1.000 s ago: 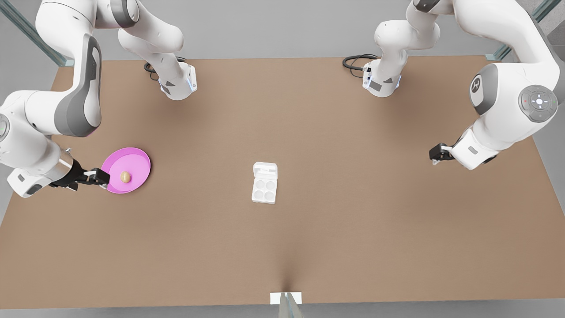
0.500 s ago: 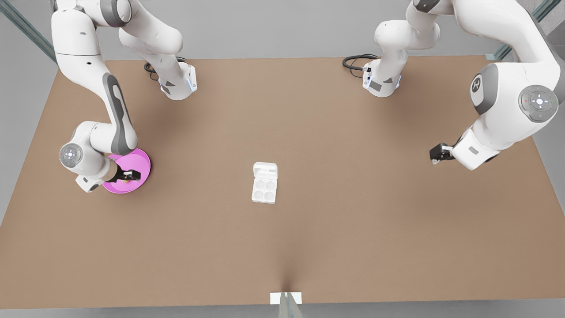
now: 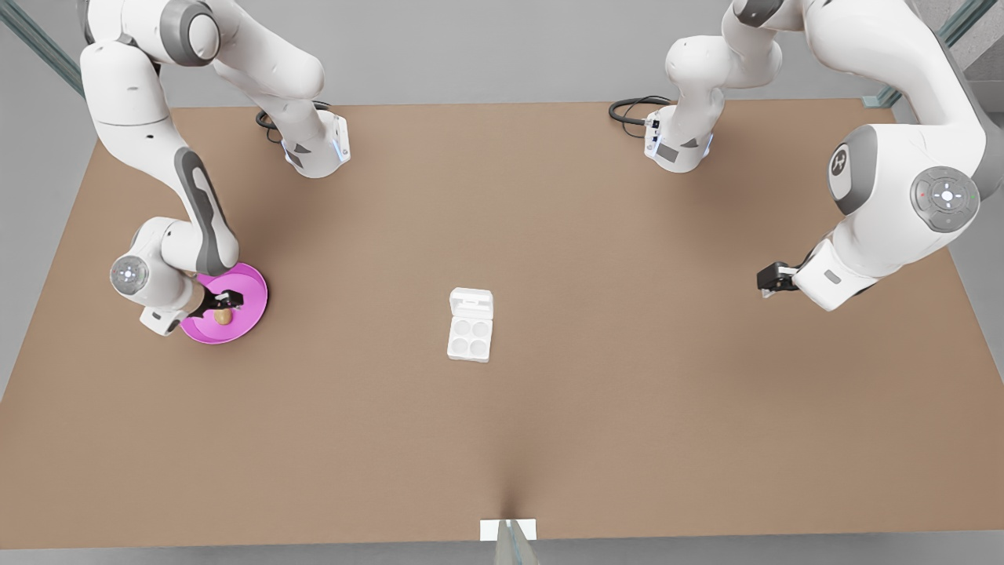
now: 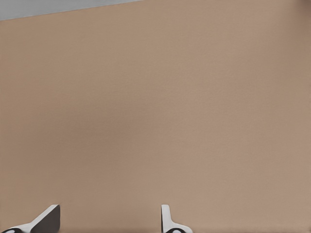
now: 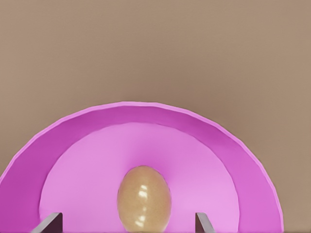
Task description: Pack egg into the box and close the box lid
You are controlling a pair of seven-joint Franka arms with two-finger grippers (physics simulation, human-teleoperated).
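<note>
At the front view's left, the right gripper [image 3: 223, 304] has dropped over the egg [image 3: 223, 316] on the pink plate [image 3: 249, 280], jaws wide apart and empty, ready to grab; the left gripper [image 3: 767, 281] waits, open.

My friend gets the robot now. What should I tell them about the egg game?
Right gripper: open, over the pink plate at the front view's left, fingers either side of the egg; not gripped yet.
Left gripper: open, waiting above bare table at the front view's right.
The box sits mid-table, four wells empty, box lid open flat.
Done: right arm lined up on the egg.
Left: grab the egg, put it in a well, close the lid.
</note>
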